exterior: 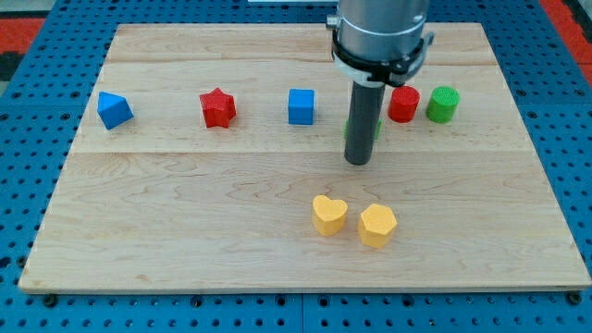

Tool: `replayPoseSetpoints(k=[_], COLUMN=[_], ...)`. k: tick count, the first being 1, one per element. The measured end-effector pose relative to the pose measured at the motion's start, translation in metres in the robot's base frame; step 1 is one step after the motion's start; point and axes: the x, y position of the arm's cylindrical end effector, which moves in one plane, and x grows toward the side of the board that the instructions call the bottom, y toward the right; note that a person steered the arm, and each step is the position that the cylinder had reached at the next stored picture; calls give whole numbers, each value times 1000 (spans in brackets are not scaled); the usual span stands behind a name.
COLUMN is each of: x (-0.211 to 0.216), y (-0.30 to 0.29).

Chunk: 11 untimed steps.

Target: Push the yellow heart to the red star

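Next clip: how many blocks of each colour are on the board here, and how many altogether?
Blue: 2, a wedge-like blue block and a blue cube
Red: 2, the red star and a red cylinder
Green: 2, a green cylinder and a green block mostly hidden behind my tip
Yellow: 2, the yellow heart and a yellow hexagon
Total: 8

Pale matt wooden board, perforated blue table

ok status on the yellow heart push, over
My tip behind the yellow heart, apart from it. Heart beside the yellow hexagon. Red star far toward the view's upper left. Nothing between them.
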Motion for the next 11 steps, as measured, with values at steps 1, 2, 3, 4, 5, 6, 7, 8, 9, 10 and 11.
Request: replayPoseSetpoints(k=[1,2,3,4,5,6,7,8,9,10,11], x=[-16,-43,-57,-17,42,101,120,83,37,35,54], y=[7,15,15,25,40,75,24,-61,-70,-74,-111])
